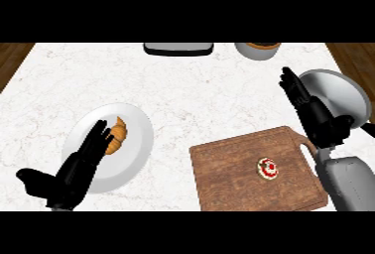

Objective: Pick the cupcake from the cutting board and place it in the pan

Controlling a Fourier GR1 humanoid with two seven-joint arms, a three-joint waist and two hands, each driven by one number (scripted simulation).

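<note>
Head view looks steeply down on the white marbled bench [183, 84], and the relation I care about is between my right hand [322, 119] and the small round cupcake with a red-and-white top [269, 168]. The cupcake sits on the brown wooden cutting board [234, 173], in its right half, inside the edges and touching nothing else. The black right hand has its fingers [294, 89] straight, pointing away from me and holding nothing. It shows across the left rim of the round grey metal pan [341, 96], which lies just beyond the board's far right corner. From those fingers the cupcake lies back toward me and to the left, near the grey forearm that runs along the board's right edge. The right hand is plainly the nearer one. The left hand [70, 178] rests open at the lower left over the round white plate [135, 149] carrying a golden croissant [116, 135], well apart from the board. From above the cupcake is round, so I find no long axis to line up with, and it appears to stand upright with the topping facing up. I judge the coming move needs the right hand brought back and down, fingers open around the cupcake from any side. The carry to the pan then looks short, away and to the right.
</note>
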